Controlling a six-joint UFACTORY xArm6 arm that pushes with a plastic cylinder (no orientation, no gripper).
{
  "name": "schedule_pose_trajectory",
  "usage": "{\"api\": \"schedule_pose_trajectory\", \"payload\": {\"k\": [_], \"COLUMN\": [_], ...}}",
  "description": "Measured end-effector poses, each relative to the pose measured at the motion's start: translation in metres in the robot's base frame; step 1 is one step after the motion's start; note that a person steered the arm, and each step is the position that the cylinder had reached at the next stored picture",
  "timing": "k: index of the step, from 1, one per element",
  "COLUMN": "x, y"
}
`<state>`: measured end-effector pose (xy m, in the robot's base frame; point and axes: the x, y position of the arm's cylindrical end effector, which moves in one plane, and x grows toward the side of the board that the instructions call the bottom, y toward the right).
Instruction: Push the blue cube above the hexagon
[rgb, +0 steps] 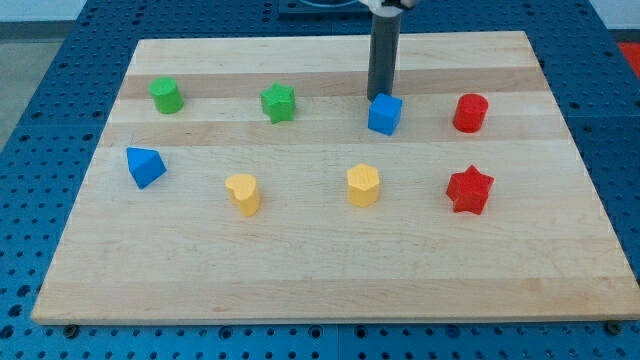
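The blue cube (384, 114) sits on the wooden board (330, 280) in the upper middle-right. The yellow hexagon (363, 185) lies below it, slightly toward the view's left. My tip (379, 97) comes down from the view's top and stands right at the cube's upper edge, touching or nearly touching it.
A green cylinder (166, 95) and a green star (279, 102) lie at the upper left. A red cylinder (470, 113) is right of the cube. A red star (469, 189), a yellow heart (243, 193) and a blue triangular block (145, 166) lie in the lower row.
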<state>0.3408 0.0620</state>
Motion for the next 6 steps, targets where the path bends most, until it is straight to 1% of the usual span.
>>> {"api": "schedule_pose_trajectory", "payload": {"k": [1, 2, 3, 4, 5, 6], "x": [0.014, -0.001, 0.006, 0.048, 0.067, 0.064], "y": [-0.002, -0.002, 0.003, 0.001, -0.007, 0.008]}}
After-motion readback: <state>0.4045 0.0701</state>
